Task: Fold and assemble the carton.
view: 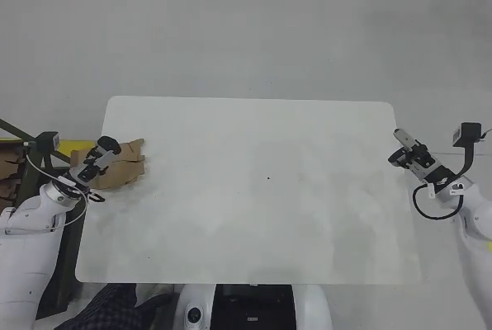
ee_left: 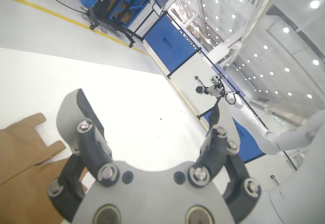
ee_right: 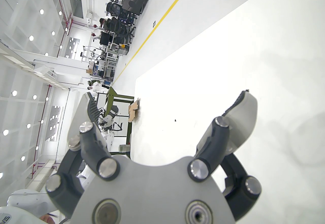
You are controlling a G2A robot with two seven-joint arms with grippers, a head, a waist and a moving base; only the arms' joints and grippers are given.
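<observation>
A: Status on the carton (view: pixel 129 163)?
B: Flat and unfolded. It lies at the left edge of the table (view: pixel 254 223), one side past the edge by the look of it. No panel raised, no tab tucked.
A: And the left gripper (ee_left: pixel 147 108)?
B: Fingers spread wide, nothing between them. It sits over the carton's table-edge side (well above the board, not touching it).
A: Other arm?
B: The right gripper (ee_right: pixel 166 100) is also open and empty, at the table's right edge, well apart from the carton.
A: So progress is zero?
B: My read: basically yes. Carton not yet gripped or brought to mid-table. Every fold and all the tab locking are left. More flat cardboard (view: pixel 0 169) is stacked off the table on the left.
</observation>
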